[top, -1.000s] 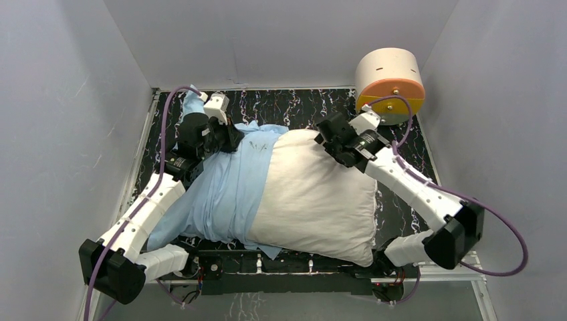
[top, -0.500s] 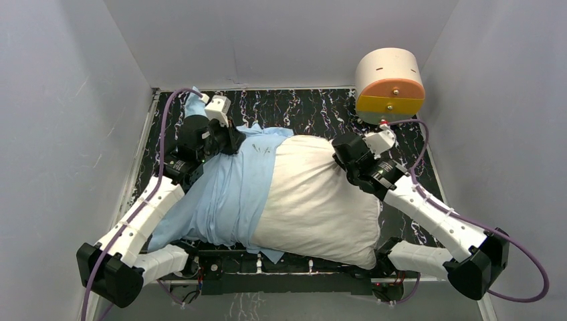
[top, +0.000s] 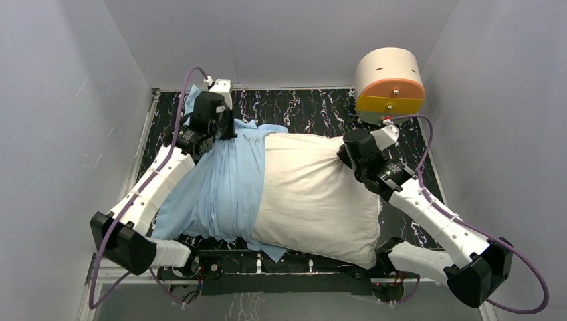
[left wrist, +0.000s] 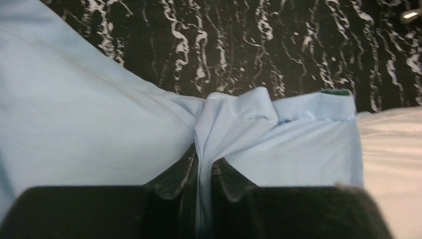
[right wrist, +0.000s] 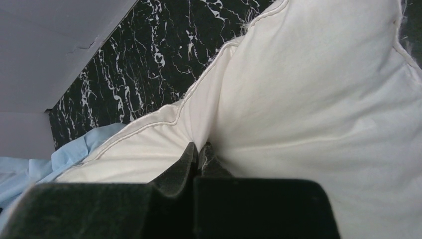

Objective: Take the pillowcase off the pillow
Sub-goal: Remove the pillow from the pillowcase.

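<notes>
The white pillow [top: 314, 200] lies across the black marbled table, its left part still inside the light blue pillowcase [top: 220, 194]. My left gripper [top: 226, 128] is at the pillowcase's far edge. In the left wrist view it [left wrist: 204, 162] is shut on a raised fold of the blue pillowcase [left wrist: 234, 124]. My right gripper [top: 345, 155] sits at the pillow's far right edge. The right wrist view shows it [right wrist: 200, 152] shut on a pinch of the white pillow [right wrist: 308, 99] fabric near the seam.
A round cream-and-orange drum [top: 390, 83] stands at the back right, close behind the right wrist. Grey walls enclose the table [top: 301, 107] on three sides. A green strip [left wrist: 336, 92] shows at the pillowcase's opening edge.
My right gripper moved right along the pillow's far edge and shut on the pillow. My left arm drew back toward the far left corner with the pillowcase fold.
</notes>
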Robot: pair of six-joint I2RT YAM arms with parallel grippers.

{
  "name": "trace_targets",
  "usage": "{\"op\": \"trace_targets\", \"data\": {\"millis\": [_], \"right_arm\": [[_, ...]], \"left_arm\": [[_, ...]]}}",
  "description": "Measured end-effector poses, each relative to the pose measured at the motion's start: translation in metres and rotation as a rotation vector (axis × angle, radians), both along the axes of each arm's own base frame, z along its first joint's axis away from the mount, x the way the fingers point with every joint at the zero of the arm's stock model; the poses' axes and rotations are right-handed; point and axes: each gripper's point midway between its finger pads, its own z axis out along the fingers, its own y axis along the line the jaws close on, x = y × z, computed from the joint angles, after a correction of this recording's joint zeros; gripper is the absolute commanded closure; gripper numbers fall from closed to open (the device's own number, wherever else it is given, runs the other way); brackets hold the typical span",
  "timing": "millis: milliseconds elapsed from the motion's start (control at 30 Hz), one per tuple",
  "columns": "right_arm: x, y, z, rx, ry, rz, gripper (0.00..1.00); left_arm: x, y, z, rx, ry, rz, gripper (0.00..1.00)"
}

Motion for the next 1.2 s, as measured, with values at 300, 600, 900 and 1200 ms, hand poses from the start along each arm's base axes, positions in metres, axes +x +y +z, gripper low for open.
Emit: {"op": "trace_targets", "data": {"millis": [300, 600, 900, 1200], "right_arm": [[0.0, -0.009, -0.021, -0.102, -0.016, 0.078, 1.0], [0.001, 0.002, -0.01, -0.183, -0.079, 0.238, 1.0], [0.004, 0.0, -0.01, -0.271, -0.087, 0.279, 1.0], [0.008, -0.02, 0.032, -0.217, -0.199, 0.088, 1.0]], "left_arm": [[0.046, 0.007, 0.062, -0.047, -0.078, 0.03, 0.16], [0.076, -0.098, 0.047, -0.181, 0.083, -0.455, 0.1], [0.029, -0.128, -0.111, -0.153, 0.674, -0.662, 1.0], [0.073, -0.014, -0.025, -0.05, 0.4, -0.145, 0.8]]}}
